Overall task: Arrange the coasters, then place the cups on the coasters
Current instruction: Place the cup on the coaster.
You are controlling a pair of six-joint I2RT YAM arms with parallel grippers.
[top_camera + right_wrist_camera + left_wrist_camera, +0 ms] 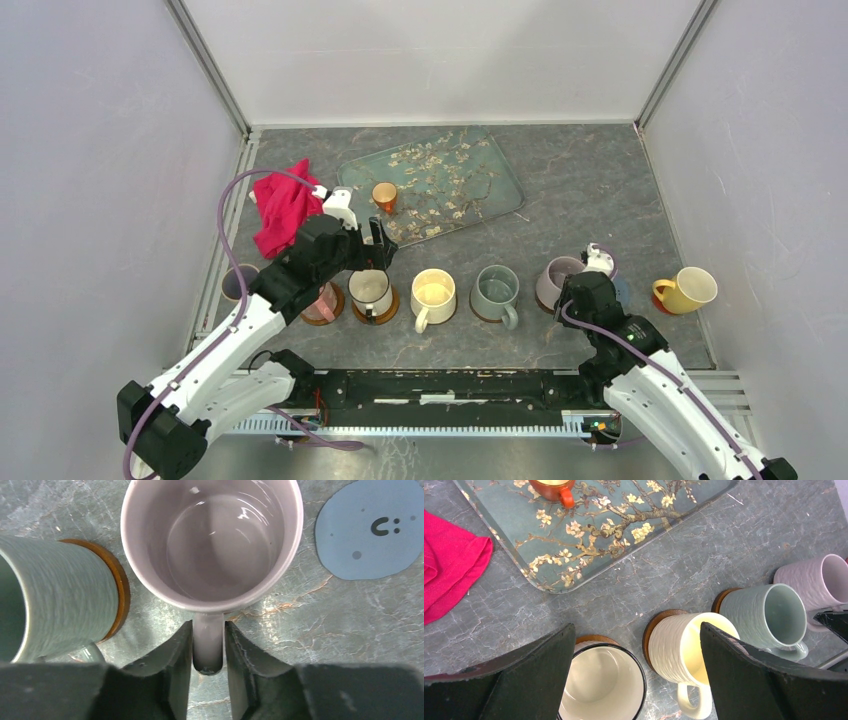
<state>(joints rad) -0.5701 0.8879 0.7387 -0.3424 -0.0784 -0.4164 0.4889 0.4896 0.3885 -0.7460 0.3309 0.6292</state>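
Made out little of the mauve-rimmed cup far out to the left of the left gripper, cut off against the frame rail. Saw only a sliver of the pink mug, buried under that arm. Found the left gripper spread wide and holding nothing, hanging over the white black-rimmed mug, which sat on an orange-brown coaster directly below and between the fingers. Noted the cream mug and grey-green mug to its right, each on a brown coaster.

Found the right gripper drawn narrow around the handle of the mauve mug, jaws flush on both sides of it and the handle pointing straight back into the gripper. Could not tell how firm the pinch was. Saw a brown coaster under this mug.

Judged the coming move to turn on the grey-blue coaster, lying ahead and to the right of the right gripper, just beside the mug but apart from it, and far nearer this arm than the left one. Saw that the yellow mug, further right, had an orange-red coaster beneath.
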